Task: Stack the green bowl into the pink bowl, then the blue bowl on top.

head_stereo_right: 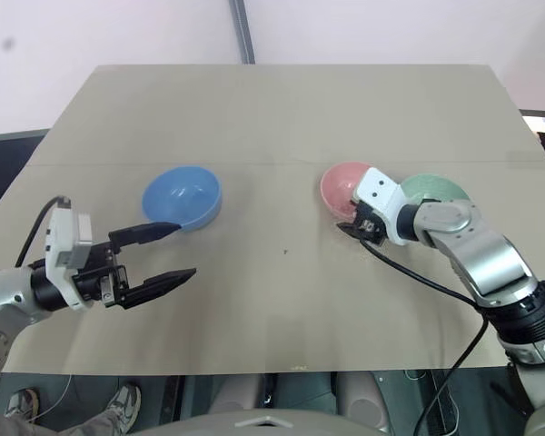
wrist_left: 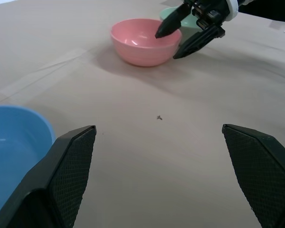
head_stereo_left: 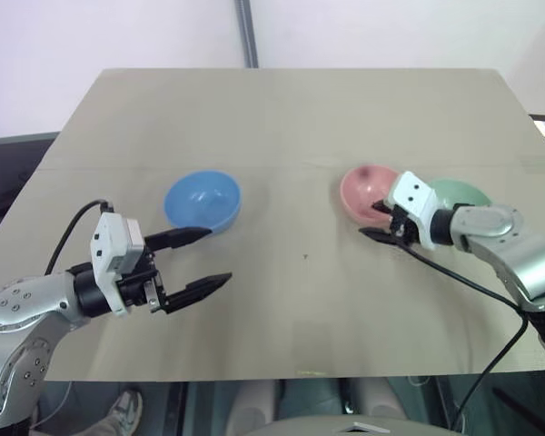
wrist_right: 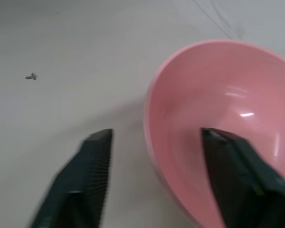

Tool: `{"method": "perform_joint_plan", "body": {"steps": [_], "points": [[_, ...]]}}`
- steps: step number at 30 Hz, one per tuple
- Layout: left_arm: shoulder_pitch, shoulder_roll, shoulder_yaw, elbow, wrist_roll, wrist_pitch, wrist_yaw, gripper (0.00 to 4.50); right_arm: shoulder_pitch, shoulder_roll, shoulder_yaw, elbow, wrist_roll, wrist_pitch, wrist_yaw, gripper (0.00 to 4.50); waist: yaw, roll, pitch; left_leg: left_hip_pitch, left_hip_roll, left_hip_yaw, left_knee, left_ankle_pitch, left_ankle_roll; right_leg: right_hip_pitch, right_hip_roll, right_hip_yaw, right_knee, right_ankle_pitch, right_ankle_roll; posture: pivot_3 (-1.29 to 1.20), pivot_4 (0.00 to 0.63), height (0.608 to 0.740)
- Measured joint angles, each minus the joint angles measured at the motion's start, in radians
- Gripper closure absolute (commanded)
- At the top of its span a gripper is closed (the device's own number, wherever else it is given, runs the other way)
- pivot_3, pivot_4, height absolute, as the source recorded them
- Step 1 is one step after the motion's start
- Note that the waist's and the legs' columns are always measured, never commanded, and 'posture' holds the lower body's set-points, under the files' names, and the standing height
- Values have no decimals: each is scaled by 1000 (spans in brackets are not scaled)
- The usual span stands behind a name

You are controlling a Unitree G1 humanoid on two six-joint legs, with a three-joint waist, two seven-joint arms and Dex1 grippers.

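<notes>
Nearest to me, my left end effector (head_stereo_left: 198, 257) hovers low over the tan worktop (head_stereo_left: 282, 118), its two black fingers spread wide and holding nothing. Just beyond its upper finger sits the round, smooth, light sky-blue plastic bowl (head_stereo_left: 203, 200), upright and alone on the left half of the worktop.

Across on the right, my right end effector (wrist_left: 183, 33) straddles the near rim of the round, smooth, salmon-pink plastic bowl (head_stereo_right: 343, 186): one finger (wrist_right: 235, 164) reaches inside the bowl, the other (wrist_right: 88, 173) sits outside the wall, above the worktop. The fingers are partly spread with the rim between them; I cannot tell whether they press the wall yet.

Just behind that arm, close beside the pink bowl, stands the round, pale mint-green plastic bowl (head_stereo_left: 461, 193), partly hidden by the wrist. Nothing is stacked.

My judgement: the pink bowl is the one to handle first, so if this pinch is meant to steady or shift the pink bowl, I should close gently on the thin wall and keep the bowl flat. These smooth bowls will probably slip or tip under a one-sided rim grip, so a slow, level move is wise, minding the green bowl close by.

A tiny dark speck (wrist_left: 159, 117) lies mid-worktop.
</notes>
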Motion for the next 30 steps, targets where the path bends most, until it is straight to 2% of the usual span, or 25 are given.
{"method": "perform_joint_plan", "body": {"steps": [1,3,5,14,23,28,30], "points": [[0,0,1,-1,0,0,3,0,0,0,3,3,-6,-5,5,3042,0,0,0,-2,0,0,1,0,0,-1,0,0,1,0,0,0,150,740],[6,-2,2,-7,-3,0,10,0,0,1,11,13,-31,-36,25,3948,-1,0,0,-7,0,0,4,0,0,-7,0,1,5,0,0,0,150,740],[11,-5,3,-13,-5,0,12,0,0,3,18,17,-48,-61,38,4443,-1,0,0,-7,0,1,4,0,0,-8,0,1,6,0,0,0,150,740],[26,8,2,-21,-18,-8,-49,0,21,3,23,19,-120,-139,80,4443,-5,0,0,-6,-1,0,5,0,0,-8,1,1,13,0,0,0,150,740],[-1,37,-7,40,-8,-63,-189,0,81,-33,29,-180,-85,-347,284,4443,-22,0,0,-6,-1,1,5,0,0,-8,1,1,12,0,0,0,150,740],[7,42,-7,71,14,-90,-235,0,71,-30,83,-182,-128,-452,364,4443,-22,0,0,-5,-1,1,6,0,0,-8,1,1,13,0,0,0,150,740],[20,42,-6,85,21,-99,-253,0,46,2,128,-145,-167,-500,388,4443,-25,0,0,-5,-1,1,6,0,0,-8,1,1,13,0,0,0,150,740]]}}
